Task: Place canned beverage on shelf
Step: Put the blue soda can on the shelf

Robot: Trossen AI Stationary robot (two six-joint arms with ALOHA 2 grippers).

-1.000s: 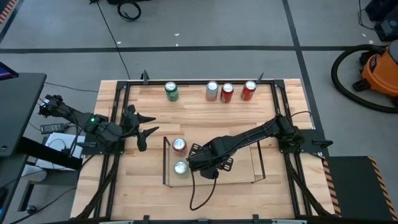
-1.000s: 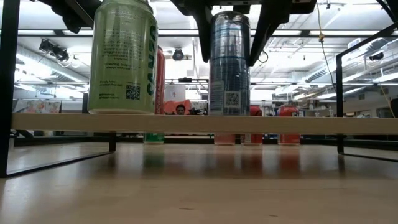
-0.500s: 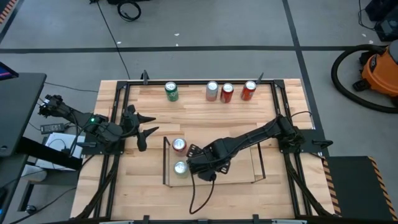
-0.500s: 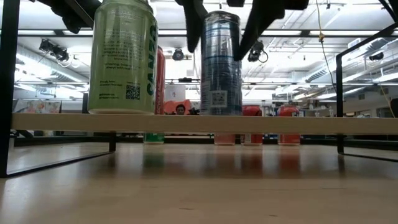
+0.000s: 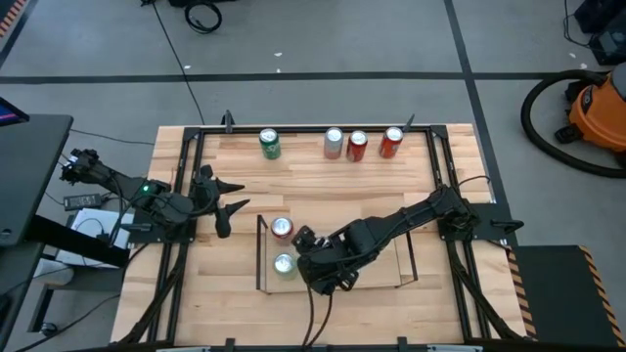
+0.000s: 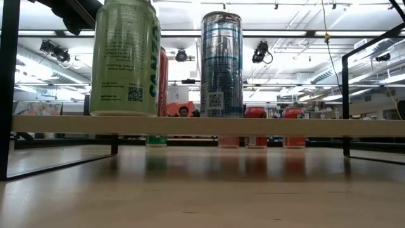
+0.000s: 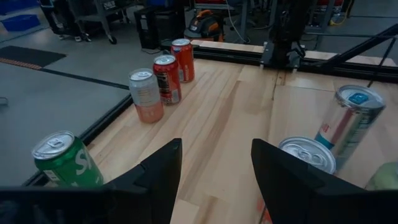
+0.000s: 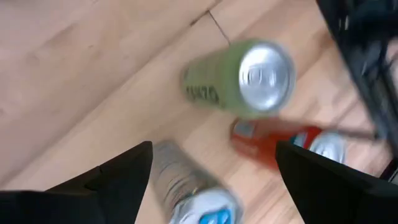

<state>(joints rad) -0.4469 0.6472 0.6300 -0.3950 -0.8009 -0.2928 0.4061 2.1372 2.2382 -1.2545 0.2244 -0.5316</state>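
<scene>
On the shelf [image 5: 401,256], three cans stand at its left end, seen from above: a pale green can [image 5: 284,264] toward the table's front edge, a red can [image 5: 282,229] just behind it, and a tall blue-and-silver can [image 6: 221,63] beside the green one, toward the shelf's middle. From overhead the tall can is hidden under the right gripper [image 5: 315,266], which hangs directly above it. In the table-level view the tall can stands upright on the raised shelf board, with no finger touching it and nothing of the gripper showing around it. The right wrist camera looks down past two widely parted dark fingers [image 8: 106,180], and the tall can's top [image 8: 205,214] lies between them, clear of both; the green can [image 8: 239,78] and the red can [image 8: 280,140] lie just beyond.

The left gripper [image 5: 231,207] waits off the shelf's left end, over bare table, well apart from the shelf's cans. Its fingers [image 7: 155,174] show a gap between them in its own wrist camera and hold nothing.

Behind the shelf, along the table's far edge, stand a green can [image 5: 269,143], a silver can [image 5: 334,143] and two red cans [image 5: 357,145] [image 5: 391,142].
</scene>
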